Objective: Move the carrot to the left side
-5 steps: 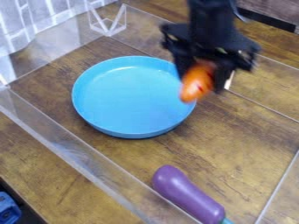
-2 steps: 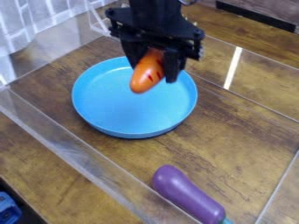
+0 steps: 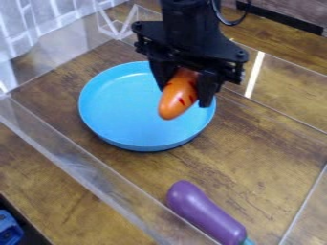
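The orange carrot (image 3: 177, 99) hangs point-down above the right half of a blue plate (image 3: 113, 113), tilted a little to the left. My black gripper (image 3: 186, 84) comes down from above and is shut on the carrot's upper end. The carrot's leafy top is hidden between the fingers. Carrot and plate do not appear to touch.
A purple toy eggplant (image 3: 205, 212) lies on the wooden table (image 3: 269, 134) near the front right. Clear plastic walls (image 3: 76, 172) fence the work area at the front, left and back.
The gripper carried the carrot left from the plate's right edge to over the plate's middle. It has since come back a little to the right and lower.
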Controlling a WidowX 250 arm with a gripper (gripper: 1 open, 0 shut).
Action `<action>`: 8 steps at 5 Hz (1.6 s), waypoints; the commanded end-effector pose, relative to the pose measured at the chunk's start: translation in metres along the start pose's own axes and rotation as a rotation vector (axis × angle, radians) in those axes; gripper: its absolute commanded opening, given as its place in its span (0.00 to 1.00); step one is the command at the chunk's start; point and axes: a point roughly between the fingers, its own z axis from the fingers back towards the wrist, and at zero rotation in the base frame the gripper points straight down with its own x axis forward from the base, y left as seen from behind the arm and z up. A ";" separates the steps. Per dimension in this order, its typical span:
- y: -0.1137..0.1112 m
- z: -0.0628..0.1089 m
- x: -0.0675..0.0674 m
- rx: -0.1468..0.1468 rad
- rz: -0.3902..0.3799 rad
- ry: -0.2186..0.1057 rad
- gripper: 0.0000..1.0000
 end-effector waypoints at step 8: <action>0.006 0.003 0.023 0.118 0.019 -0.067 0.00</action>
